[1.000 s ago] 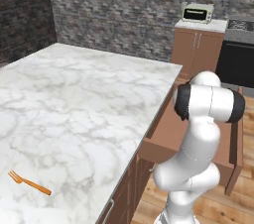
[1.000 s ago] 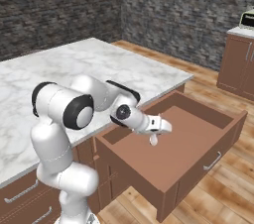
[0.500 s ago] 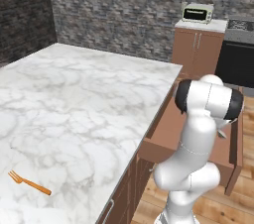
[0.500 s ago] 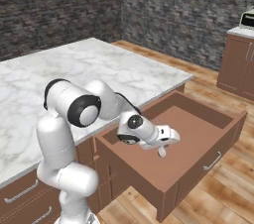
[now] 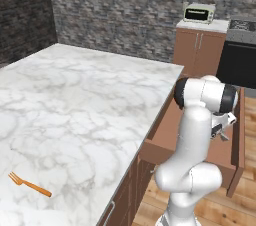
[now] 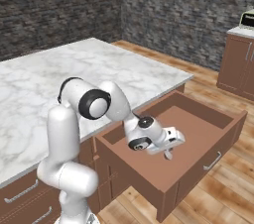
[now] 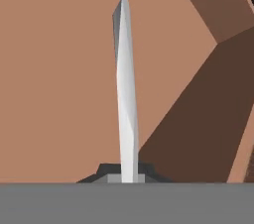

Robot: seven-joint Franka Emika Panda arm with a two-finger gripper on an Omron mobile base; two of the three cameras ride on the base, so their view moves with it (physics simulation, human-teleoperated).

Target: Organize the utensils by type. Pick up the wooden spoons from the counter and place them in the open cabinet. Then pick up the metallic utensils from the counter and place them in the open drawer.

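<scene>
Since a second ago the arm has swung lower and further out over the open drawer (image 6: pixel 198 124), carrying the tool (image 6: pixel 168 154) from near the drawer's back edge toward its middle; the fork (image 5: pixel 29 185) on the desk (image 5: pixel 75 100) has not stirred.

Now the tool hangs just above the drawer's flat bottom, its jaws pinched narrow on the small silvery-white spoon (image 7: pixel 126 94). In the hand view the spoon stands edge-on, running straight up from between the fingertips toward twelve o'clock, with the plain drawer floor behind it and a darker side wall at about three o'clock. In the right base view the spoon's pale end shows just under the hand, pointing down at the drawer floor.

Held this low and well inside the walls, the spoon looks set for release: a short drop keeps it from bouncing out, and a spot away from the rim keeps it clear when the drawer moves. Whether its tip already touches the bottom cannot be told.

On the desk, the orange-brown fork lies at about seven o'clock in the left base view, well apart from the arm, the metallic piece yet to be fetched.
</scene>
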